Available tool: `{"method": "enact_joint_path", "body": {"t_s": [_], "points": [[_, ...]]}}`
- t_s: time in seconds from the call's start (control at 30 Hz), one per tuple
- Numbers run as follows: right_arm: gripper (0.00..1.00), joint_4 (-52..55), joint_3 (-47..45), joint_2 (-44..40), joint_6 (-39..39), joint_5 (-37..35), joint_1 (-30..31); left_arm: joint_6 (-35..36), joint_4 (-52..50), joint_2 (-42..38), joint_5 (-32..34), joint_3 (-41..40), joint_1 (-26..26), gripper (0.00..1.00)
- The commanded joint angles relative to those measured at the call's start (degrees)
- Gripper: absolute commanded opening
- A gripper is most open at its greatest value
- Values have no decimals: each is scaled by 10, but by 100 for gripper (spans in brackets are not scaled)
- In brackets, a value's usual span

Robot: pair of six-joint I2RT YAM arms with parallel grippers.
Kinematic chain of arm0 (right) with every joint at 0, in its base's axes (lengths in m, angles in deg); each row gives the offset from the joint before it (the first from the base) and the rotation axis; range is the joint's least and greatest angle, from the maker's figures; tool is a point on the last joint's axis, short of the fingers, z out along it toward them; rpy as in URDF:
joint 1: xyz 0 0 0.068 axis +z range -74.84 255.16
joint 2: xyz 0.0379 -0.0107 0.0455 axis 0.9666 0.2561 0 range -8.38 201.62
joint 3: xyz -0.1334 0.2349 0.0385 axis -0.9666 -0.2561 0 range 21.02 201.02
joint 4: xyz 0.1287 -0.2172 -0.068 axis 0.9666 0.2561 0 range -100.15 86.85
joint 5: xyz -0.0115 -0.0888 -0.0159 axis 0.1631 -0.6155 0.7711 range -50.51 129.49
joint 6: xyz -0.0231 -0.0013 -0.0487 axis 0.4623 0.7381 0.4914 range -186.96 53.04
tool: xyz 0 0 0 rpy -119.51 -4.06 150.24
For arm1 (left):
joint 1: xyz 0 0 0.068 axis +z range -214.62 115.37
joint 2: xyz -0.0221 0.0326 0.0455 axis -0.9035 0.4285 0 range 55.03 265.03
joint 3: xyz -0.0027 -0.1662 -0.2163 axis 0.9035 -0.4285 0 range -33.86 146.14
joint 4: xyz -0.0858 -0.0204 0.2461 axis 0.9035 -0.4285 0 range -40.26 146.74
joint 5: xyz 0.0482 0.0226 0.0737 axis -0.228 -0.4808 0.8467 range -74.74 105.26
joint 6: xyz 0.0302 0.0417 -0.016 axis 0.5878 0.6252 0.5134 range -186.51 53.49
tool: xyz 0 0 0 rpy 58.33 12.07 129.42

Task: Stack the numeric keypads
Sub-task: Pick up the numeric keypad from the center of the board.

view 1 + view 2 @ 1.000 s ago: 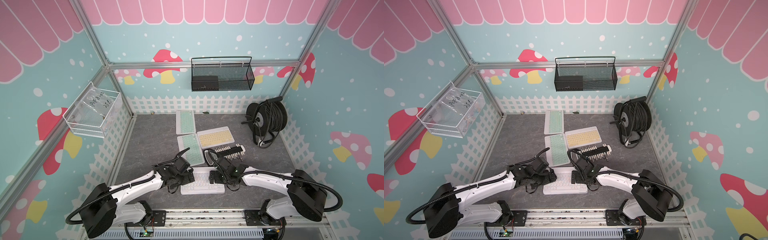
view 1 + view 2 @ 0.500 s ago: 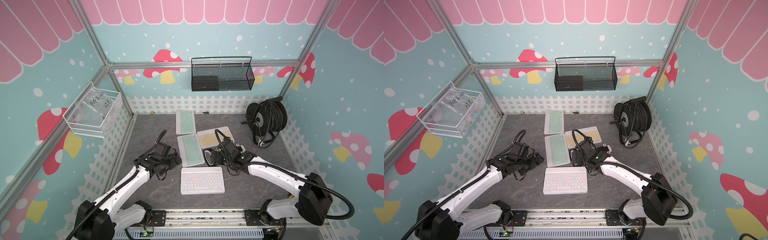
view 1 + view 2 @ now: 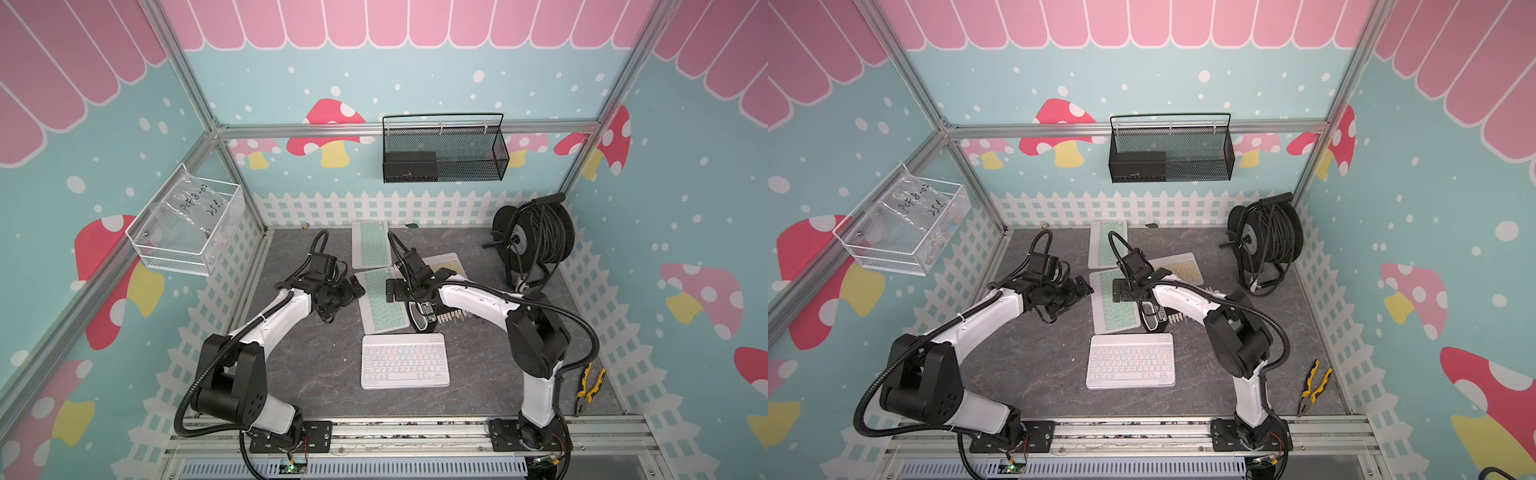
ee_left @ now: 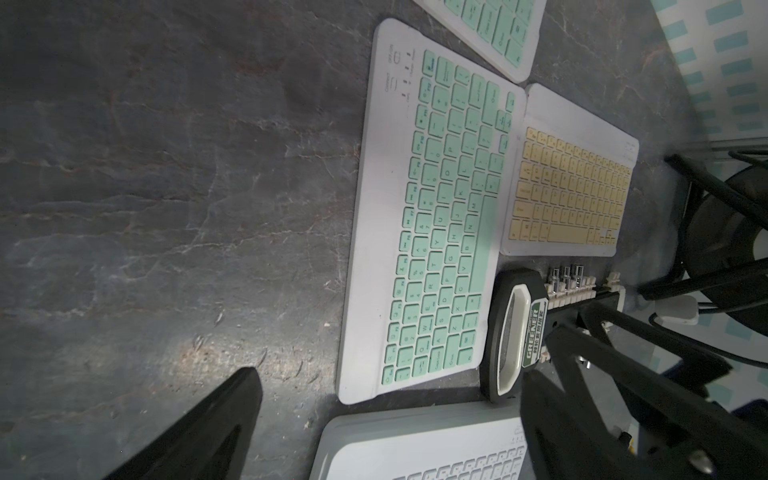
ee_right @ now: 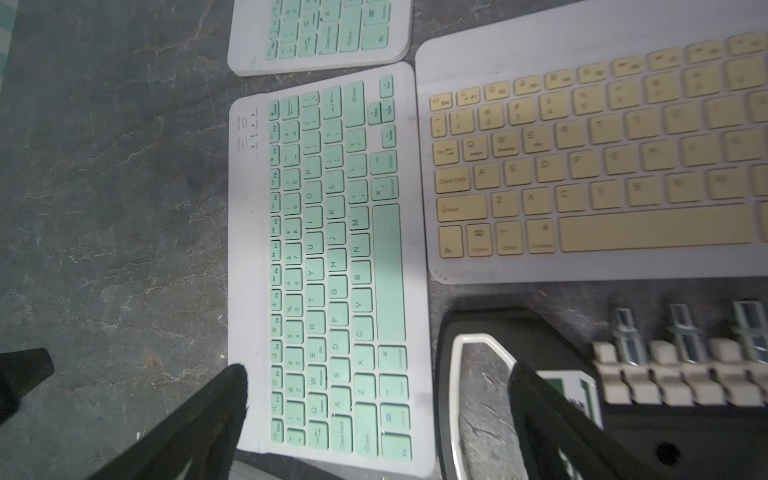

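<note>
A white-keyed numeric keypad (image 3: 405,361) (image 3: 1130,360) lies flat at the front centre. Behind it lies a mint keypad (image 3: 380,307) (image 4: 436,216) (image 5: 328,249). A yellow one (image 3: 446,266) (image 5: 602,158) touches its right side, and a second mint one (image 3: 371,245) (image 4: 490,25) sits farther back. My left gripper (image 3: 357,289) (image 4: 390,374) hangs open at the middle mint keypad's left edge. Over that keypad's right half my right gripper (image 3: 390,291) (image 5: 376,370) is open too. Neither holds anything.
A black peg holder (image 3: 453,318) (image 5: 665,395) lies right of the middle mint keypad, under my right arm. A cable reel (image 3: 532,245) stands at the back right and pliers (image 3: 590,388) lie at the front right. A black mesh basket (image 3: 444,153) and a white wire basket (image 3: 187,228) hang on the walls.
Both arms have left the sides of the white-keyed keypad at the front and moved back to the middle mint keypad. Both grippers stayed open.
</note>
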Motion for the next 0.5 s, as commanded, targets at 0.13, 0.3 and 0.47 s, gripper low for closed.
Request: {"method": "enact_joint_path", "body": {"t_s": [0.13, 0.3, 0.47], "points": [[100, 15, 48, 68, 8, 15, 5, 29, 41, 29, -75, 9, 56, 100], [99, 28, 95, 112, 11, 24, 4, 39, 43, 49, -91, 16, 73, 100], [100, 35, 117, 134, 8, 29, 4, 46, 47, 66, -104, 25, 82, 100]]}}
